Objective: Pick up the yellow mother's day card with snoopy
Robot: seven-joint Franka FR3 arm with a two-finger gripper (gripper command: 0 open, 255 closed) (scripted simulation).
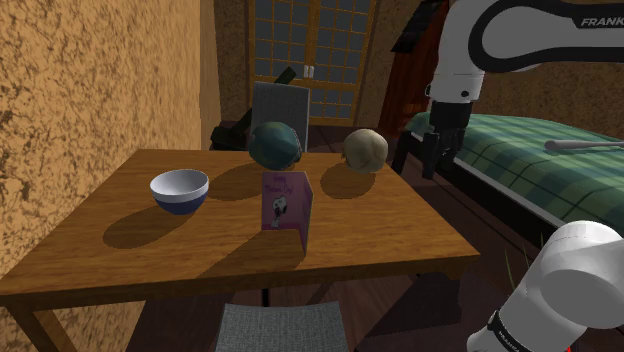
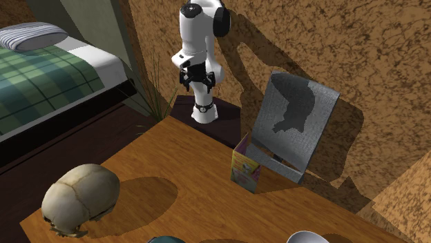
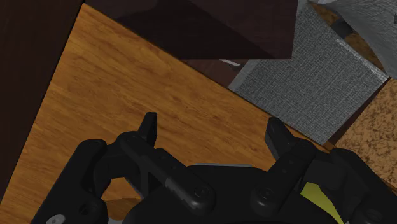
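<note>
Your gripper (image 3: 212, 121): spread wide, holding nothing | card (image 1: 287, 208): upright mid-table (image 1: 380, 230), well apart from it

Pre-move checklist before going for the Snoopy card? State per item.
1. Fingers open: ok. The gripper has its fingers apart with nothing between them.
2. Card graspable: ok. The card stands upright, folded open, on the table.
3. Gripper above card: not ok. It hangs well aside from the card, toward the shoulder view's right.
4. Neighbours clear: ok. The bowl, dark ball and skull all stand apart from the card.
5. Fingers lined up with a card panel: cannot tell.
</note>
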